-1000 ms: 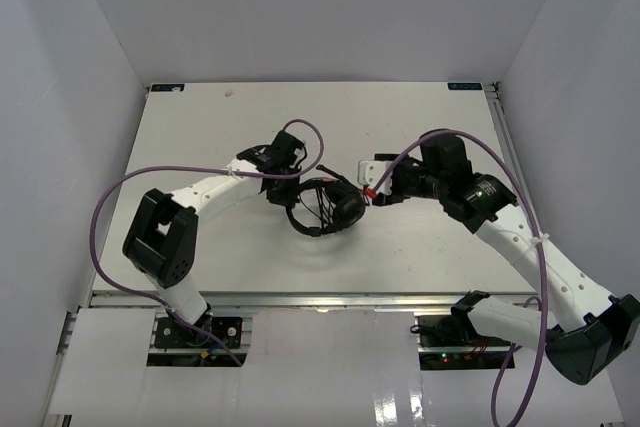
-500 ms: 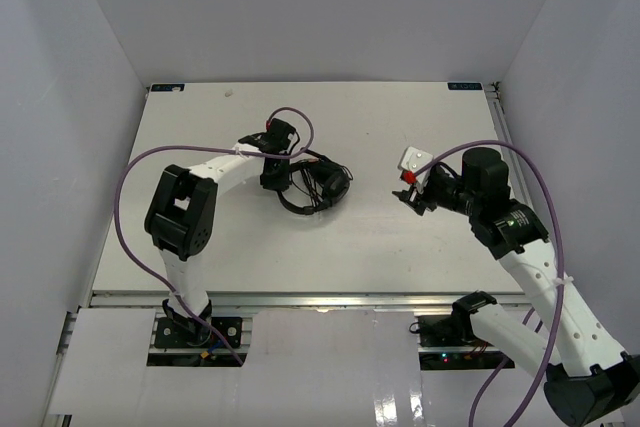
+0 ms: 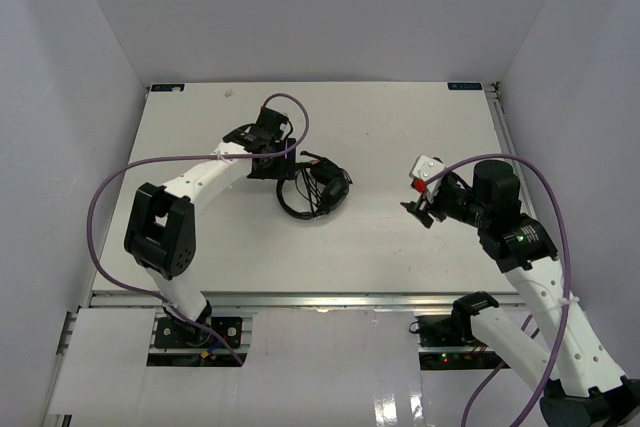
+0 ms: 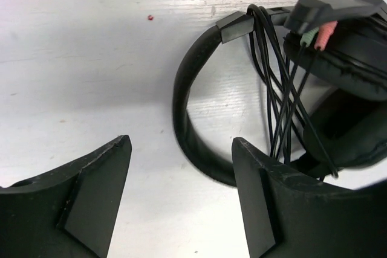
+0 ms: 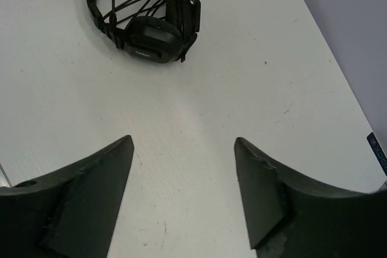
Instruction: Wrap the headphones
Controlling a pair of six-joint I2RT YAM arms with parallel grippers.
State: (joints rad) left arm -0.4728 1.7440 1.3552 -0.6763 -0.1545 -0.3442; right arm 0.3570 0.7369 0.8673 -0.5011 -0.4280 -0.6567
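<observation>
The black headphones [image 3: 316, 188] lie flat near the table's middle, with nothing holding them. Their thin cable [image 4: 279, 92] is wound in several turns across the headband [image 4: 179, 102], and the pink and green plugs [image 4: 319, 37] rest on an ear cup [image 4: 357, 64]. My left gripper [image 3: 274, 163] stands open just left of the headband, and its right finger [image 4: 266, 209] is close beside the band; whether it touches I cannot tell. My right gripper [image 3: 419, 209] is open and empty, well to the right. In the right wrist view the headphones [image 5: 144, 17] lie far ahead of the gripper [image 5: 182, 141].
Thick purple robot cables [image 3: 110, 192] loop beside both arms. White walls enclose the table on three sides, and its right edge [image 3: 505, 147] runs near the right arm. Bare white table [image 5: 199, 107] lies between the right gripper and the headphones.
My left gripper has opened and let go at the headphones' left side. The headphones shifted up and left. My right arm drew back to the right and opened wider.
</observation>
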